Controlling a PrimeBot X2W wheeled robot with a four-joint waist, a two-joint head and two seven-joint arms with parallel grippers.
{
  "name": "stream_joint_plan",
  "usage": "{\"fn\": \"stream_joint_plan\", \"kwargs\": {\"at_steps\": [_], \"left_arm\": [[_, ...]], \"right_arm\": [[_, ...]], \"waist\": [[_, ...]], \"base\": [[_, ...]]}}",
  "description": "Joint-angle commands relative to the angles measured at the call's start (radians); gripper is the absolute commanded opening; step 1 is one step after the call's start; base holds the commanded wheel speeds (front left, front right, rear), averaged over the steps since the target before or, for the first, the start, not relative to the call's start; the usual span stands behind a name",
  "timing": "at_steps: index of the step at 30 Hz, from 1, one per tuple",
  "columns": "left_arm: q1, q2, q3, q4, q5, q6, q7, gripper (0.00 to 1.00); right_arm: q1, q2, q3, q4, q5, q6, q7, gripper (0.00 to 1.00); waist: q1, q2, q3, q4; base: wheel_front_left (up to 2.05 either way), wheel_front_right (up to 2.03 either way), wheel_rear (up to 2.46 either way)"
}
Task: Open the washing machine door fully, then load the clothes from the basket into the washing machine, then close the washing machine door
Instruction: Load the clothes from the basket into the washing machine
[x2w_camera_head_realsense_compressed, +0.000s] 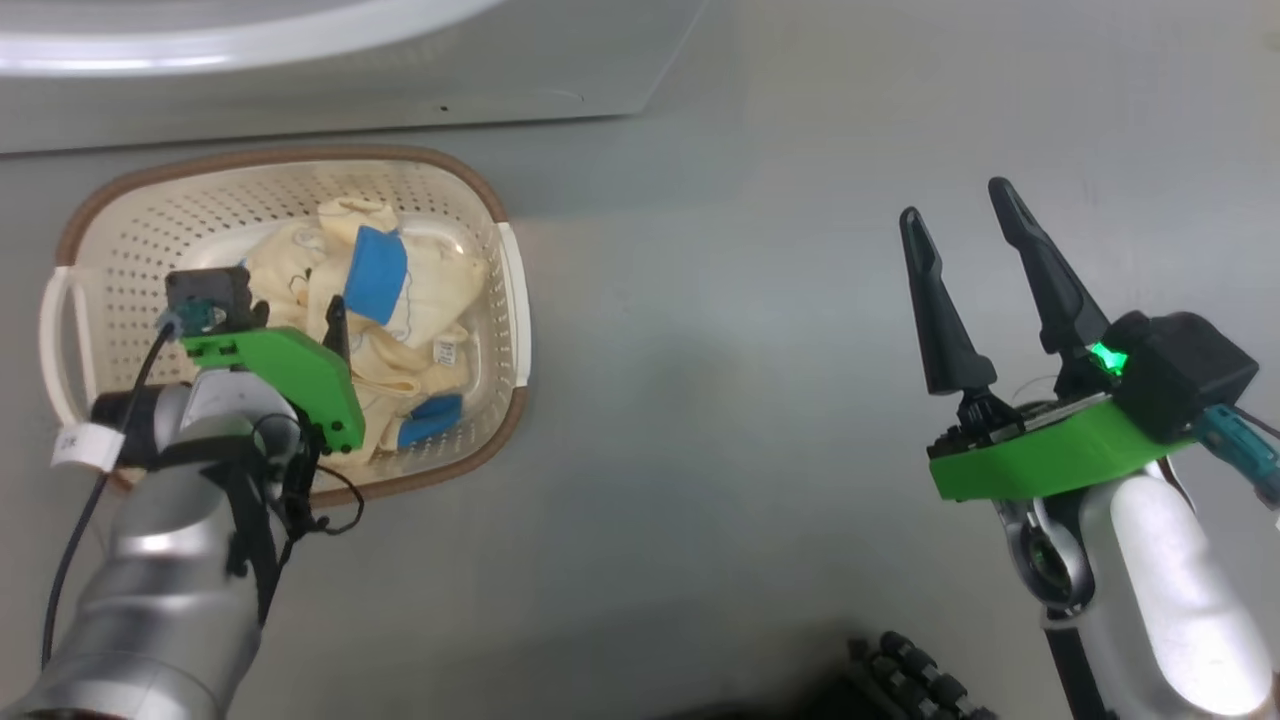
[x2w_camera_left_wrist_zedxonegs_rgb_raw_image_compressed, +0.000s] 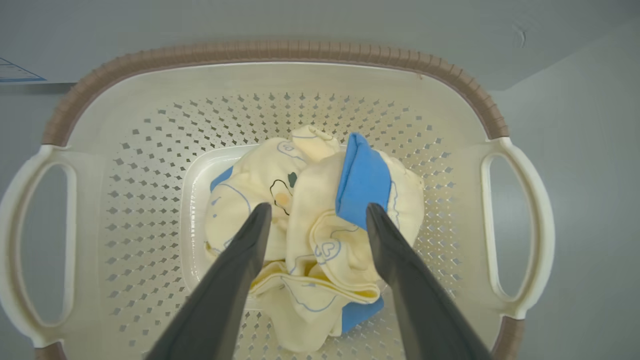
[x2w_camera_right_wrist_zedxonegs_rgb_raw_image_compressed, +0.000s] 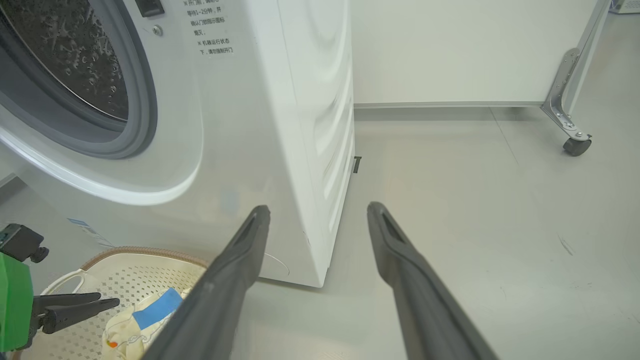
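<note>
The cream basket (x2w_camera_head_realsense_compressed: 300, 155) with a brown rim stands on the floor in front of the washing machine (x2w_camera_head_realsense_compressed: 300, 90). In it lies the cream-yellow clothes bundle (x2w_camera_head_realsense_compressed: 420, 290) with blue patches. My left gripper (x2w_camera_head_realsense_compressed: 320, 340) points down into the basket. In the left wrist view the left gripper (x2w_camera_left_wrist_zedxonegs_rgb_raw_image_compressed: 317, 207) is open, one finger on each side of the clothes (x2w_camera_left_wrist_zedxonegs_rgb_raw_image_compressed: 310, 235); I cannot tell if they touch. My right gripper (x2w_camera_head_realsense_compressed: 955, 200) hangs open over bare floor to the right, holding nothing. The right wrist view shows the open drum (x2w_camera_right_wrist_zedxonegs_rgb_raw_image_compressed: 75, 60) and grey gasket (x2w_camera_right_wrist_zedxonegs_rgb_raw_image_compressed: 135, 115). The door is out of view.
The machine's right front corner (x2w_camera_right_wrist_zedxonegs_rgb_raw_image_compressed: 320, 280) stands just ahead of my right gripper (x2w_camera_right_wrist_zedxonegs_rgb_raw_image_compressed: 318, 207), with grey floor to its right. A metal frame on a caster (x2w_camera_right_wrist_zedxonegs_rgb_raw_image_compressed: 575, 142) stands far right by a white wall. A dark part of my base (x2w_camera_head_realsense_compressed: 900, 680) shows below.
</note>
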Motion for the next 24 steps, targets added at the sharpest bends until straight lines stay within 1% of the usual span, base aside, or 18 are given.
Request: {"fn": "stream_joint_plan", "kwargs": {"at_steps": [1,8,18,24], "left_arm": [[-0.009,0.034,0.023,-0.005,-0.004,-0.005,0.0,1.0],[-0.084,0.056,0.028,0.058,-0.042,-0.021,0.044,1.0],[-0.156,0.1,0.013,0.091,-0.087,-0.024,0.139,1.0],[-0.19,0.115,0.0,0.1,-0.099,-0.024,0.161,1.0]], "right_arm": [[-0.003,-0.008,0.02,-0.034,0.007,-0.003,-0.009,1.0],[-0.035,-0.008,0.034,-0.049,0.023,-0.003,-0.009,1.0],[-0.057,-0.008,0.05,-0.072,0.023,-0.003,-0.009,1.0],[-0.062,-0.008,0.06,-0.077,0.021,-0.003,-0.009,1.0]], "waist": [[-0.0003,0.0,0.056,-0.036],[-0.0003,0.0,0.147,-0.066],[-0.0003,0.0,0.254,-0.095],[-0.0003,0.0,0.295,-0.102]], "base": [[0.0,0.0,0.0],[0.0,0.0,0.0],[0.0,0.0,0.0],[0.0,0.0,0.0]]}}
